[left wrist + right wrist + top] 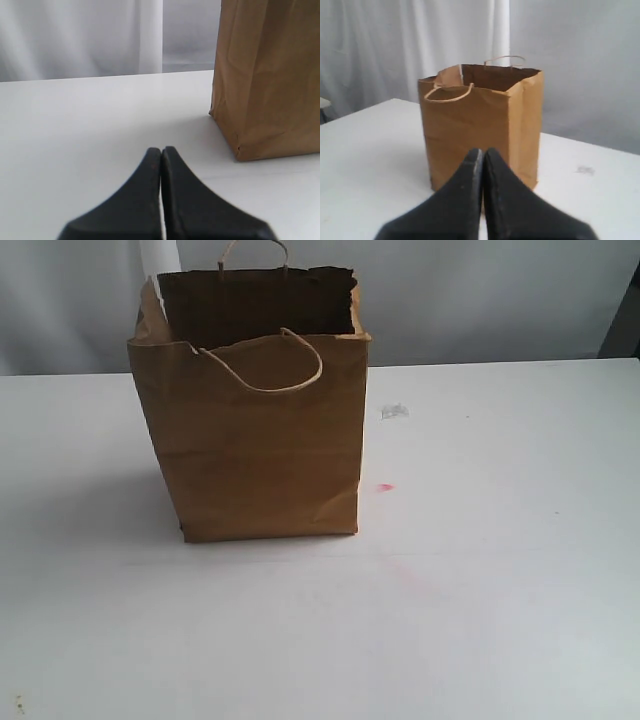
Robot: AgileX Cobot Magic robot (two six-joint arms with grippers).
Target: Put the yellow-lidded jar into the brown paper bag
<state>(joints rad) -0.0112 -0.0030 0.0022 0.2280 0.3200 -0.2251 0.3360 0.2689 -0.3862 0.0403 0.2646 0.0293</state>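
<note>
The brown paper bag (255,445) stands upright on the white table, its mouth open and its back cord handle up and the front one drooping down. It also fills the edge of the left wrist view as the brown paper bag (270,80) and the middle of the right wrist view as the brown paper bag (480,120). The yellow-lidded jar shows in no view; what lies inside the bag is hidden. My left gripper (161,150) is shut and holds nothing, low over the table beside the bag. My right gripper (481,151) is shut too, a little way off from the bag. Neither arm shows in the exterior view.
The white table (480,570) carries a small grey smudge (394,411) and a red mark (385,487) to the right of the bag. White curtains (395,50) hang behind the table.
</note>
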